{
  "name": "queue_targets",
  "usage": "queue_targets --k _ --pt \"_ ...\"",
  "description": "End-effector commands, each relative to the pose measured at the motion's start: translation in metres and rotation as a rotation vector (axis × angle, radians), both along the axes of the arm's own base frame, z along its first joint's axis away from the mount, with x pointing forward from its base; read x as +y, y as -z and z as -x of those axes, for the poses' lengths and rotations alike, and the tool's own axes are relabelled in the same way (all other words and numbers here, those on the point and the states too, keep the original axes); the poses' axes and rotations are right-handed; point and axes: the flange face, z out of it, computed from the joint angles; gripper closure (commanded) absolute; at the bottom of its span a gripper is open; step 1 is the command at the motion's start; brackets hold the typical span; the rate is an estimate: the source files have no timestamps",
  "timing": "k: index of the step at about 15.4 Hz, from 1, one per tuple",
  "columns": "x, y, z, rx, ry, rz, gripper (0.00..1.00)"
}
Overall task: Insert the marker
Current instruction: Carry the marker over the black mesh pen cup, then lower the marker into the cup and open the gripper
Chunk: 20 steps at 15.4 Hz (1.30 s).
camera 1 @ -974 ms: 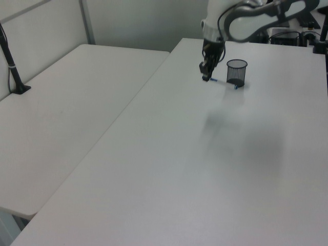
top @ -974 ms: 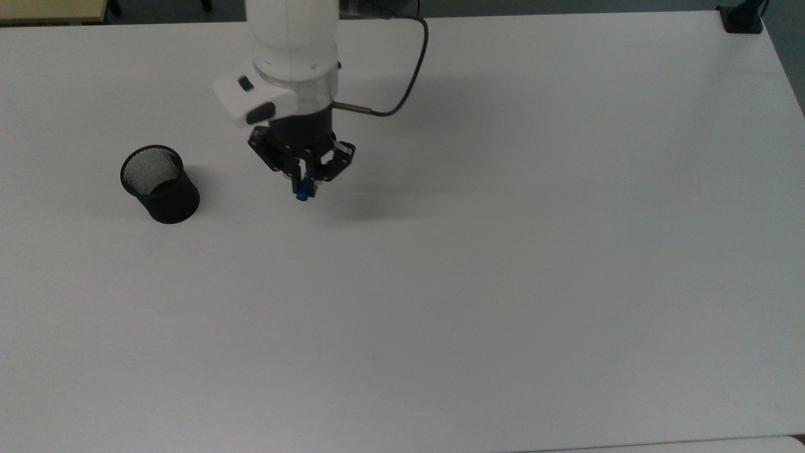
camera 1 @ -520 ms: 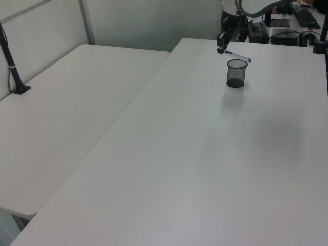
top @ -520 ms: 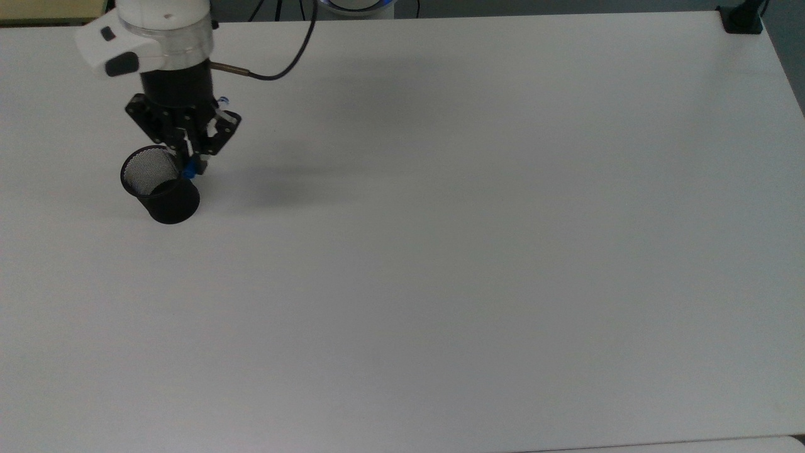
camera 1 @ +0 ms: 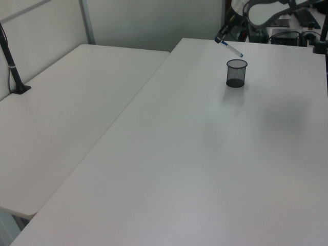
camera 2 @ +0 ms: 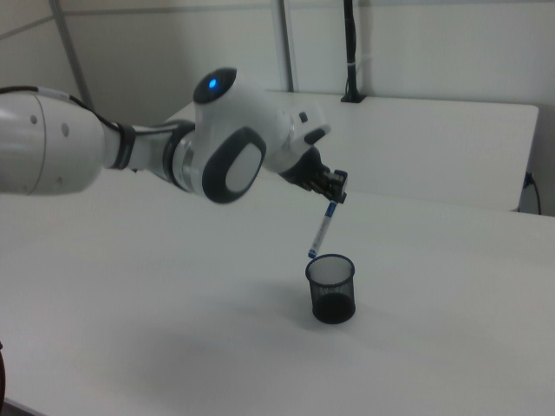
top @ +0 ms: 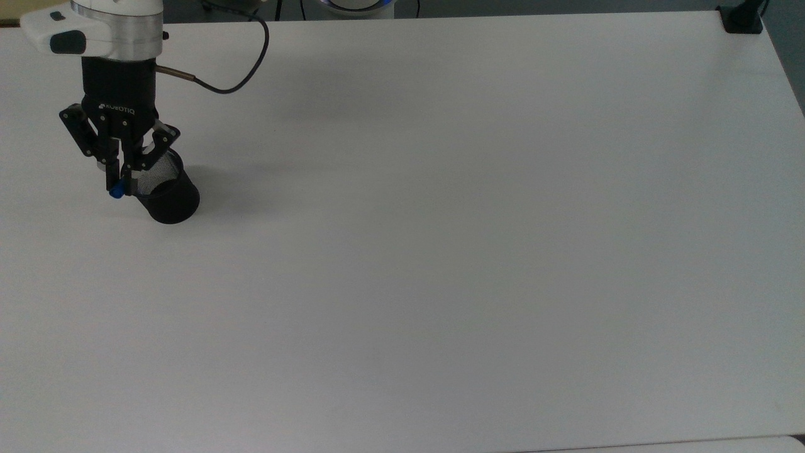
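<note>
My gripper (top: 118, 179) (camera 2: 335, 196) (camera 1: 221, 39) is shut on the marker (camera 2: 322, 230), a slim white pen with blue ends. It hangs tilted in the air, its lower blue tip just above the rim of the black mesh cup (camera 2: 330, 288) (top: 163, 190) (camera 1: 236, 73). In the top view a blue end of the marker (top: 116, 193) pokes out below the fingers, over the cup's left rim. In the left view the marker (camera 1: 232, 49) slants down toward the cup from the upper left. The cup stands upright on the white table (top: 440, 251).
The robot arm (camera 2: 130, 147) reaches in from the right view's left, with a black cable (top: 214, 82) looping behind the wrist. A second white table (camera 1: 66, 107) adjoins in the left view. A black clamp (top: 742, 17) sits at the top view's far right corner.
The arm has carried the marker from the top view's middle leftward to the cup and lifted it. The marker has tipped from near level to steeply slanted above the rim.
</note>
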Motion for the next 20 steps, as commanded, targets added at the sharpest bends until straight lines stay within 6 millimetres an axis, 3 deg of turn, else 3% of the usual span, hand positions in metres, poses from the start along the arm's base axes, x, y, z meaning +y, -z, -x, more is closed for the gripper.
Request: queue_targets --k 1,9,11,15,16,19,20 --pt "-0.003 0.026 0.02 -0.085 -0.011 0.027 1.0" --pt "-0.006 0.066 0.048 -0.211 -0.023 0.082 1.0" --pt "-0.009 0.071 0.051 -0.199 -0.03 0.091 0.94" --pt "-0.019 0.072 0.055 -0.19 -0.01 0.088 0.62" --pt "-0.02 0.072 0.055 -0.19 -0.004 0.084 0.45" --pt "-0.024 0.071 0.057 -0.192 0.006 0.083 0.07" --pt "-0.024 0.07 0.057 -0.195 0.015 0.075 0.0"
